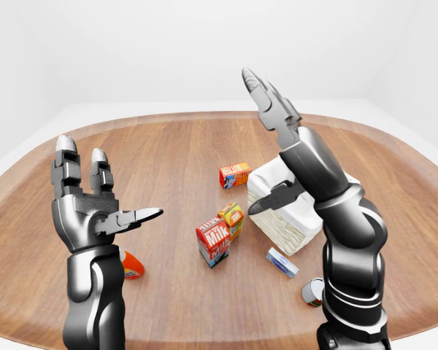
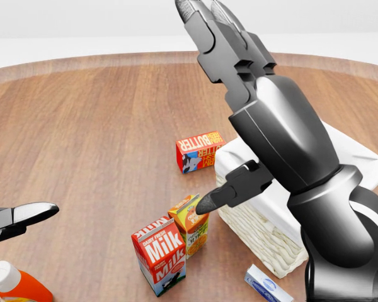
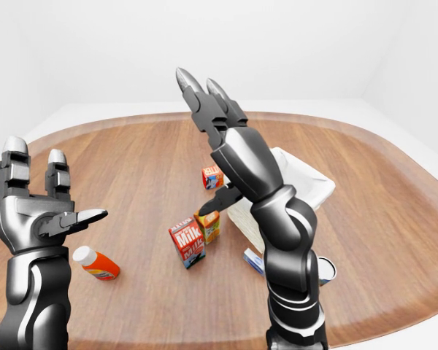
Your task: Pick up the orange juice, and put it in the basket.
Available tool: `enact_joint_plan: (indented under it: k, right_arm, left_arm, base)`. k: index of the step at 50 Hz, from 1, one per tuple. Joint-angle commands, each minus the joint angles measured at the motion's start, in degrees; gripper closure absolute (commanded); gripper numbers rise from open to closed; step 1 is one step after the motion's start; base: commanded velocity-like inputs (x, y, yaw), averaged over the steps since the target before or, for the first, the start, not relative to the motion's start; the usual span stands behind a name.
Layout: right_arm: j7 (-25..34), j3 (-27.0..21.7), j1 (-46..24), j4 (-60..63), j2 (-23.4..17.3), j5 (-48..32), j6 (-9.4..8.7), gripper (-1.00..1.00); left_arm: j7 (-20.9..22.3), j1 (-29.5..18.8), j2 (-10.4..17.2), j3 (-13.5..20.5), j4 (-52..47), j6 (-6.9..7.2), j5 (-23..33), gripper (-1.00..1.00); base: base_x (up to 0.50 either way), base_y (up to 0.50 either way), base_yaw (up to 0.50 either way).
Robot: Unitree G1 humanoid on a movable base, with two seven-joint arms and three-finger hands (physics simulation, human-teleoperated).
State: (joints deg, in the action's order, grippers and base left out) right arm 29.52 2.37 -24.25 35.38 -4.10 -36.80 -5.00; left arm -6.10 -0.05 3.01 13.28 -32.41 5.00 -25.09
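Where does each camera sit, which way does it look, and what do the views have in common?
Left-eye view: on the head, looking down over the table; both raised arms show, left hand open, right hand open.
Head view: also on the head, closer on the orange juice, milk carton and basket; the right arm fills the right side.
Right-eye view: shifted sideways, so the bottle shows whole.
All three share the cartons and basket.

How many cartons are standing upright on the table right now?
2: the milk carton and the orange juice carton touching its right side, both left of the basket in the head view. The right arm could hide others.
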Motion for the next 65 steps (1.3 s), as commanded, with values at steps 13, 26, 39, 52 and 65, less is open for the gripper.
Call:
enact_joint_plan:
  k: [13,26,39,52,65]
  right_arm:
    - [6.96,-2.48,-7.36,-14.21,-4.65,-6.67,0.0,-1.0]
    - [8.02,-2.63,-8.55,-20.58,-4.98,-9.58,4.62,-1.0]
    - [9.05,-1.46,-9.16,-27.76,-4.64,-14.82,10.0,-1.0]
    - [5.83,-0.96,-13.34,-39.52,-5.07,-19.12,10.0,-1.0]
    - [1.68,-0.3,-17.49,-50.04,-4.81,-21.94,10.0,-1.0]
  left_arm:
    - [0.0,0.0,-0.01,0.0,0.0,0.0,0.02,-1.0]
    - [-0.03,0.0,0.0,0.0,-0.01,0.0,0.01,-1.0]
    - [0.01,0.0,0.0,0.0,0.0,0.0,0.01,-1.0]
    - [-0.12,0.03,-0.2,0.1,-0.25,0.0,-0.3,-1.0]
    - [-0.28,0.13,-0.07,0.1,-0.25,0.0,-0.55,-1.0]
  base:
    - [0.0,0.0,0.0]
    - [0.0,0.0,0.0]
    - [0.0,0.0,0.0]
    - [0.0,0.0,0.0]
    - [0.0,0.0,0.0]
